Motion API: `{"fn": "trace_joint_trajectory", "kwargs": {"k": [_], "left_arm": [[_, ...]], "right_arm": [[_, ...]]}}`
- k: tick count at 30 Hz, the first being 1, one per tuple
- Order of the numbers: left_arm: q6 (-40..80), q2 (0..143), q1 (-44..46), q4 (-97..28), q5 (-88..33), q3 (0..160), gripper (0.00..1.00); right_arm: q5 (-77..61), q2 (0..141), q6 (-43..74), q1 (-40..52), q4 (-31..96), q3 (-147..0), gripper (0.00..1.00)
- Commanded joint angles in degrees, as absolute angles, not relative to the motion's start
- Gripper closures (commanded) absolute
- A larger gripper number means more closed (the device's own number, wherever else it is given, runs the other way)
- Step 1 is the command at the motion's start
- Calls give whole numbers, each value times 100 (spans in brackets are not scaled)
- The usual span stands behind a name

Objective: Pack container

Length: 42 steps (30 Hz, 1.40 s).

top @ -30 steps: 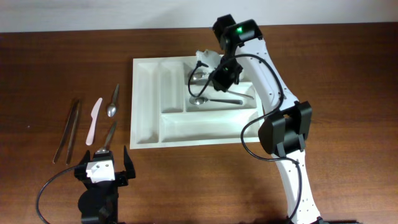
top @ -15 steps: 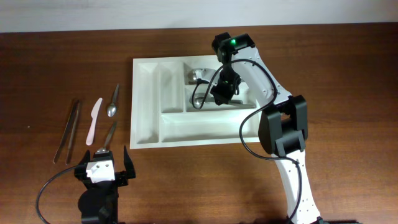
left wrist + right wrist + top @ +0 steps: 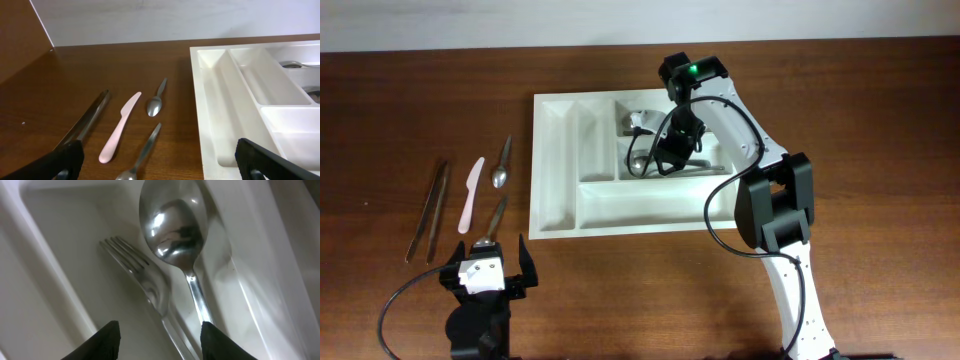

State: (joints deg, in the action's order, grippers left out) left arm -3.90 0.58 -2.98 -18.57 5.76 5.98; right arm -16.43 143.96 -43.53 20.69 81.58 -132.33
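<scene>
The container [image 3: 555, 190] is a white cutlery tray in the middle of the table, and its left rim [image 3: 210, 100] shows in the left wrist view. My right gripper [image 3: 665, 158] is down in a short wide compartment. Up close, the right gripper [image 3: 160, 342] stands open over a fork [image 3: 135, 272] and a spoon [image 3: 175, 225] lying side by side on the compartment floor. The fork's handle runs between the jaws, and neither finger touches it. My left gripper [image 3: 485, 262] waits open near the front edge, and its wrist view shows this gripper [image 3: 160, 165] empty.
Left of the tray lie metal tongs [image 3: 430, 210], a pink plastic knife [image 3: 471, 193], a small spoon [image 3: 502, 165] and another metal utensil [image 3: 492, 222]. A metal piece [image 3: 638, 122] sits in the compartment behind the right gripper. The right arm's elbow is beside the tray's right rim.
The right gripper has come down into the short compartment and its jaws have opened, leaving the fork beside the spoon. The left arm has not moved.
</scene>
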Motion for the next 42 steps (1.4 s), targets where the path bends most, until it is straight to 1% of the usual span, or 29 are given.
{"fn": "trace_joint_trajectory", "kwargs": {"k": [1,2,3,5,7,8,11,12,15,18,24,30,42], "left_arm": [[-484,30,-320,-1844,534,572,1],[-484,30,-320,-1844,532,572,1],[-484,30,-320,-1844,532,572,1],[-484,30,-320,-1844,532,572,1],[-484,30,-320,-1844,532,572,1],[-484,30,-320,-1844,532,572,1],[-484,30,-320,-1844,534,572,1],[-484,30,-320,-1844,532,572,1],[-484,30,-320,-1844,534,572,1],[-484,30,-320,-1844,532,572,1],[-484,30,-320,-1844,532,572,1],[-484,30,-320,-1844,534,572,1],[-475,30,-316,-1680,655,572,1]], "right_arm": [[-1754,14230,-3997,2104,8158,-13574,46],[-1754,14186,-3723,2088,8160,-13782,45],[-1750,14143,-3433,2060,8160,-14022,40],[-1704,14062,-2812,1986,8165,-14462,25],[-1568,13979,-2097,1859,8211,-14984,18],[-1378,13928,-1621,1717,8294,-15412,17],[-991,13843,-845,1295,8547,-16287,14],[-897,13819,-687,1144,8646,-16512,1],[-635,13747,-392,598,8971,-17106,1],[-637,13727,-392,12,9223,-17487,1],[-639,13729,-395,-873,9496,-17517,1],[-681,13729,-399,-1197,9723,-17502,1],[-681,13729,-399,-1240,9719,-17502,1]]}}
